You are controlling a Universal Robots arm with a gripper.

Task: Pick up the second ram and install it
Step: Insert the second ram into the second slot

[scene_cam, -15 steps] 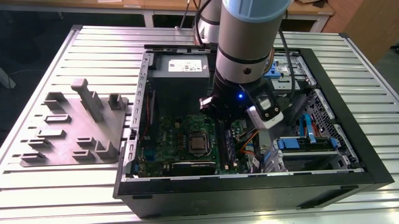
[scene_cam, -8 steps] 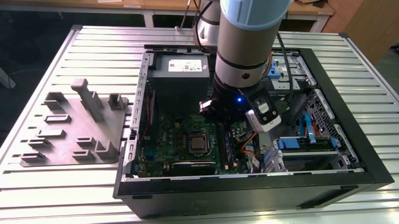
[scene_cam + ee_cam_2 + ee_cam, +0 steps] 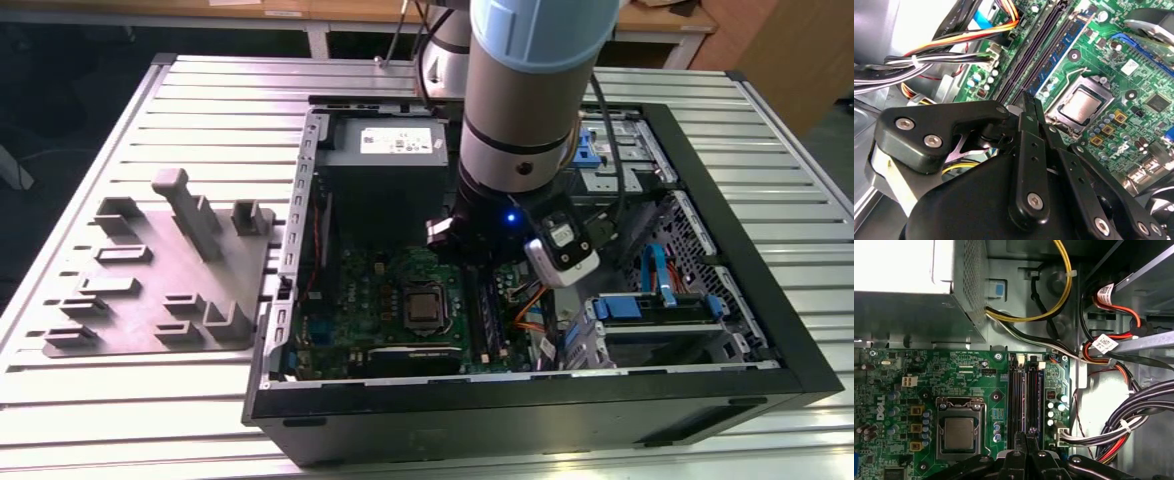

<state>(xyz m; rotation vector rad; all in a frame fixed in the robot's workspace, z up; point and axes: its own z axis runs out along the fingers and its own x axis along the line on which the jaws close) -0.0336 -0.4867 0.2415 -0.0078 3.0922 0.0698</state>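
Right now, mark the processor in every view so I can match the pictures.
Exterior view: the processor lies on the exterior view's left of the memory slots.
First wrist view: the processor lies beside the memory slots, on their side away from the cables.
Second wrist view: the processor again lies across the memory slots from the cables.
Shared landmark: the memory slots.

There is one robot arm [image 3: 534, 90] with one gripper [image 3: 1026, 434], one open computer case [image 3: 534, 415], one slatted table [image 3: 134, 410] and one grey holder tray [image 3: 174, 270]. The case holds one green motherboard [image 3: 964, 375], one processor [image 3: 959, 434] and one power supply [image 3: 387, 145]. Three yellow-framed square parts [image 3: 916, 428] line up beside the processor socket.
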